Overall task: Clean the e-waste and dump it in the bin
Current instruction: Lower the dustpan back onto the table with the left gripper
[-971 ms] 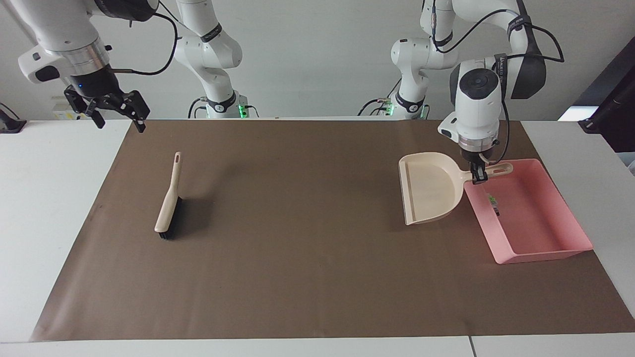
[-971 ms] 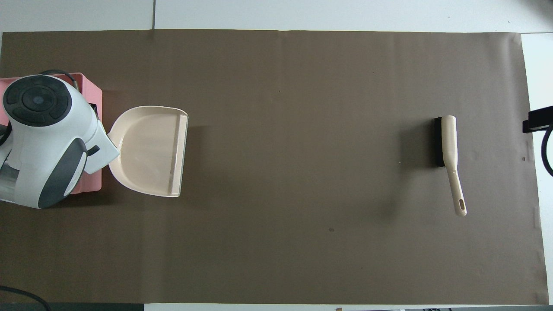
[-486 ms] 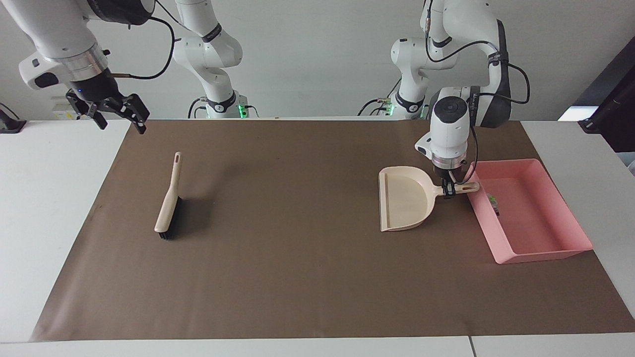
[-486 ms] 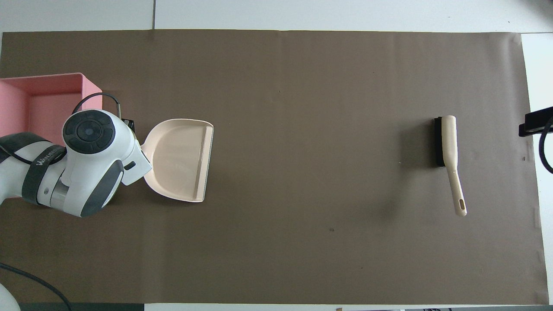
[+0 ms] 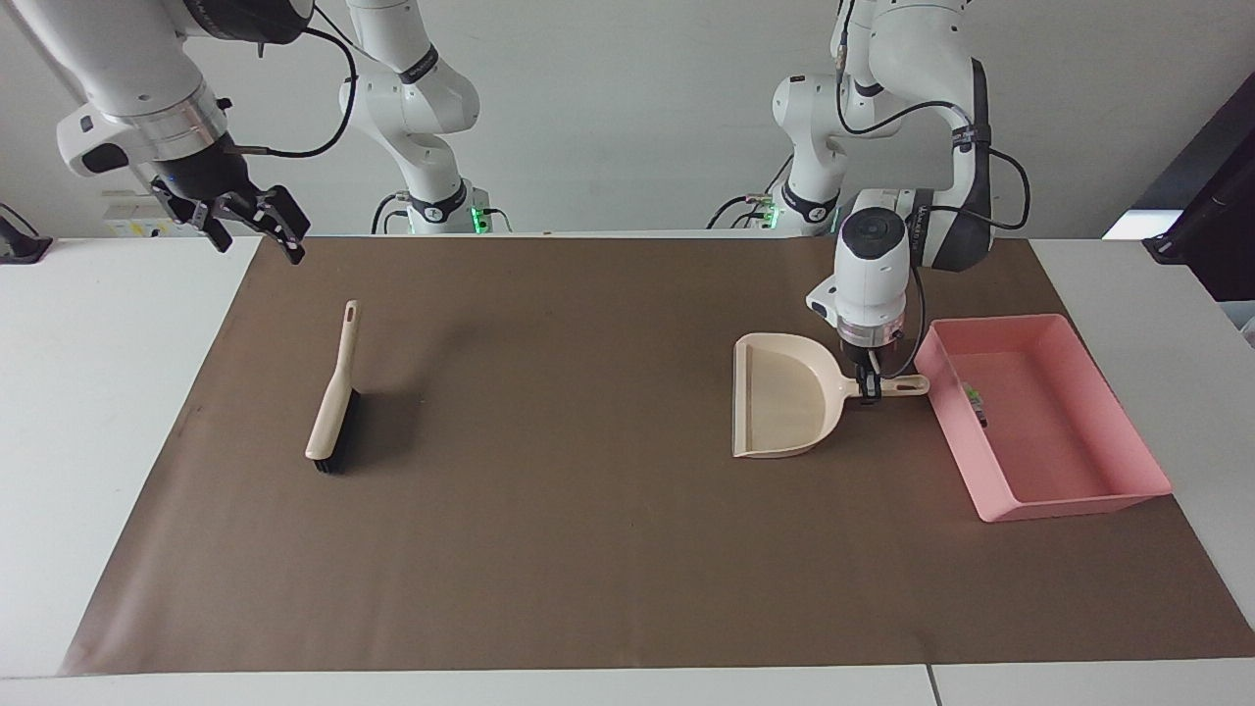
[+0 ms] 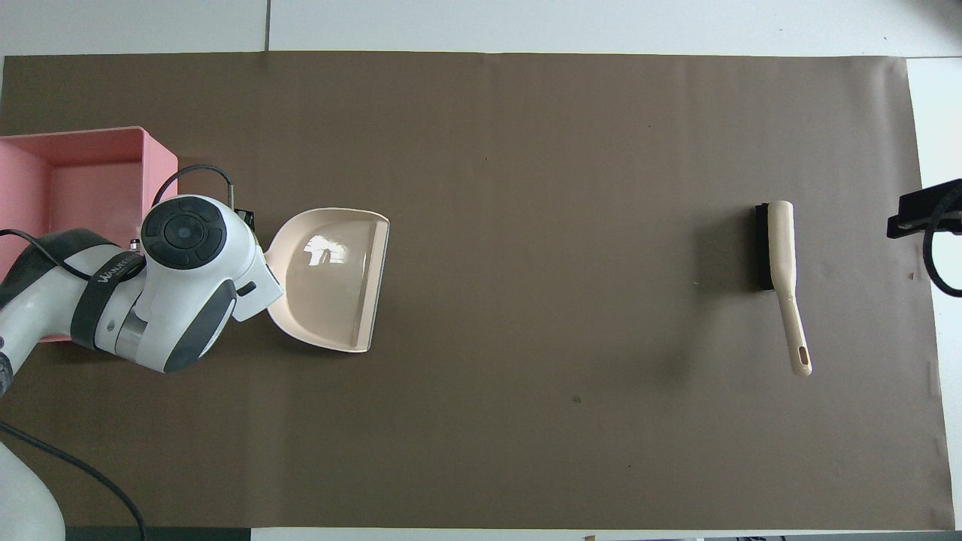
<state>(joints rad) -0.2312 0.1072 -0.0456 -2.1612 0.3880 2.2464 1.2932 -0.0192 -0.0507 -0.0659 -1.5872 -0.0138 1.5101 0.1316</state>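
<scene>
The e-waste (image 5: 975,396), a tiny white bit with a green end and a small black block, lies in the pink bin (image 5: 1079,498) against the wall that faces the dustpan. My left gripper (image 5: 869,390) is shut on the handle of the beige dustpan (image 5: 784,404), which sits level and low on the brown mat beside the bin, its mouth turned away from it. In the overhead view my left wrist covers the handle and part of the bin (image 6: 159,161); the dustpan (image 6: 331,279) looks bare inside. My right gripper (image 5: 257,230) hangs open high up just past the mat's short edge.
A beige hand brush (image 5: 333,404) with black bristles lies on the mat toward the right arm's end, also visible from above as the brush (image 6: 782,259). The brown mat (image 5: 588,549) covers most of the white table.
My left gripper carried the dustpan away from the bin toward the table's middle and lowered it to the mat. The right gripper shifted slightly. The brush did not move.
</scene>
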